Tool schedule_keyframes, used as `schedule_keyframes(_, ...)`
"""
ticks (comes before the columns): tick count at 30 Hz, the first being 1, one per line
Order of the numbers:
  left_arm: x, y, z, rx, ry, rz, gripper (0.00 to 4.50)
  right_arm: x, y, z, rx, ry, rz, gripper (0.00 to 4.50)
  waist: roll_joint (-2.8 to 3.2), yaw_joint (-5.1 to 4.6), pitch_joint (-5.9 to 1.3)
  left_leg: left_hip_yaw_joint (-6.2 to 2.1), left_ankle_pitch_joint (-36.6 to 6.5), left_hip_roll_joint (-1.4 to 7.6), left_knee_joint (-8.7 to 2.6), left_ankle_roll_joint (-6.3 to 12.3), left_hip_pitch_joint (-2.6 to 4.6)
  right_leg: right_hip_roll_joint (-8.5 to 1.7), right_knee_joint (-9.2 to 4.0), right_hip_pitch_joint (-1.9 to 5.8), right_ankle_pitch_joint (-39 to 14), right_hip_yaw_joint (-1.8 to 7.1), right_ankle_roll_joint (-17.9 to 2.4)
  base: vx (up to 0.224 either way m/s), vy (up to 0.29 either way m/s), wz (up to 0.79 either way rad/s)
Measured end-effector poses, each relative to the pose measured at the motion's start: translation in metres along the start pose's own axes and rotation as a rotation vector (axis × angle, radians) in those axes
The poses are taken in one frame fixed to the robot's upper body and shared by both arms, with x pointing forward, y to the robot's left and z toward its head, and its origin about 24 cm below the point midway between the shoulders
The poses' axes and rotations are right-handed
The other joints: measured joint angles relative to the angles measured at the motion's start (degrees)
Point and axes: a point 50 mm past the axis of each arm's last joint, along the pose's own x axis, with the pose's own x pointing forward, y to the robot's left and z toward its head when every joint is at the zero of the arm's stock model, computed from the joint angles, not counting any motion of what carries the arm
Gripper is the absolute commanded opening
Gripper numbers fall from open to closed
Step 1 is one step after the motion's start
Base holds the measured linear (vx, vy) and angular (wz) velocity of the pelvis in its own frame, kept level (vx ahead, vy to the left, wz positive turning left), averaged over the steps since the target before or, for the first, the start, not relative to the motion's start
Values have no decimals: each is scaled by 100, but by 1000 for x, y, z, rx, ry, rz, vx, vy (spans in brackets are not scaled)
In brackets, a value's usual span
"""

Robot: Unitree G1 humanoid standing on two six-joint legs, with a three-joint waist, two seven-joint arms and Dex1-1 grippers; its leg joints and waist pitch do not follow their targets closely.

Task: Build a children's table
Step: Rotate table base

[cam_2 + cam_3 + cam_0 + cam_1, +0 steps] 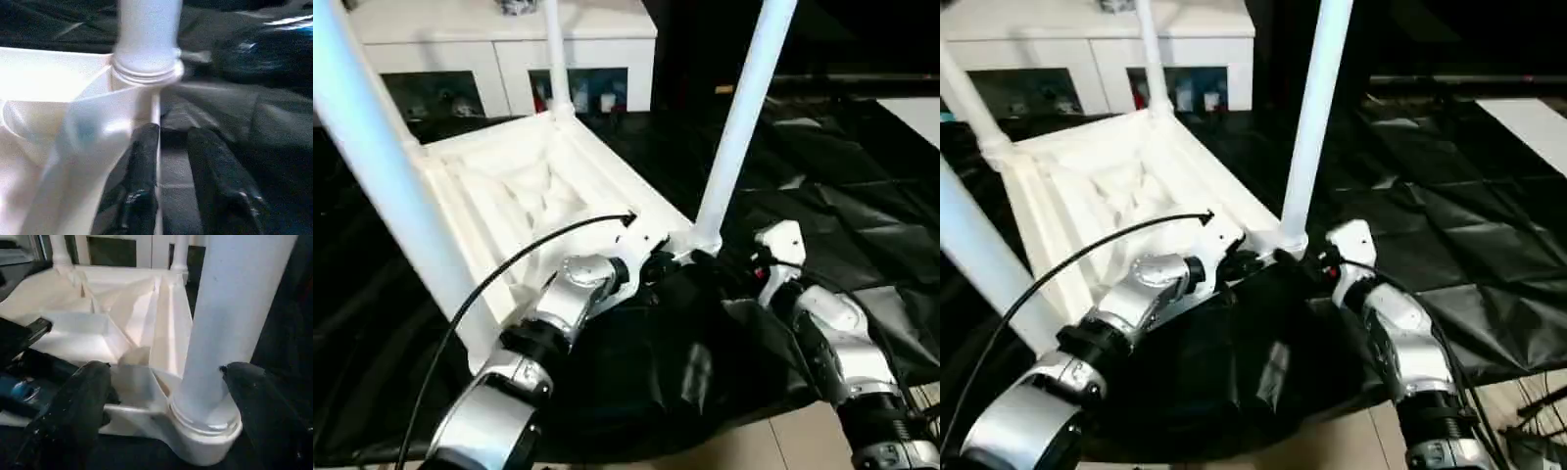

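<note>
Children's table (524,186) leg (234,308) between open right claw (166,401) fingers.

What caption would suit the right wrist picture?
Open claw straddling a white leg seated in the upturned table's corner socket.

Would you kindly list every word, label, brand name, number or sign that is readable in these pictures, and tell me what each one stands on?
No readable text in any view.
White plastic tabletop lying upside down with a ribbed underside: no print or label visible.
White tapered tube leg in the near corner socket: plain.
Small items behind the glass doors of the white cabinet: any labels are too small and blurred to read.
Crinkled black sheet on the floor: plain.
</note>
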Motion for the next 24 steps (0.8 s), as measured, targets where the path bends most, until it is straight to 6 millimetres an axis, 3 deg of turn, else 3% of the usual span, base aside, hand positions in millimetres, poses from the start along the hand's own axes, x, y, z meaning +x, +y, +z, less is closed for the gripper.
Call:
schedule_keyframes(10, -51, -21, -24, -20, 123, -187, 213, 12, 1, 10, 26, 9, 64, 404, 4, -14, 39, 9, -11, 36, 6, -36, 15, 14, 13, 6, 4, -19, -7, 0, 0, 0)
schedule_keyframes(16, -59, -33, -8, 8, 89, -226, 257, 17, 6, 10, 21, 19, 108, 404, 2, -27, 42, 17, -11, 35, 10, -37, 28, 13, 15, 13, 8, -12, -12, 0, 0, 0)
schedule_keyframes(24, -62, -46, -18, -10, 111, -207, 328, 39, 6, 18, -3, 12, 76, 404, 9, -107, 46, 20, -8, 36, 22, -42, 41, 13, 46, 12, 8, -8, -12, 0, 0, 0)
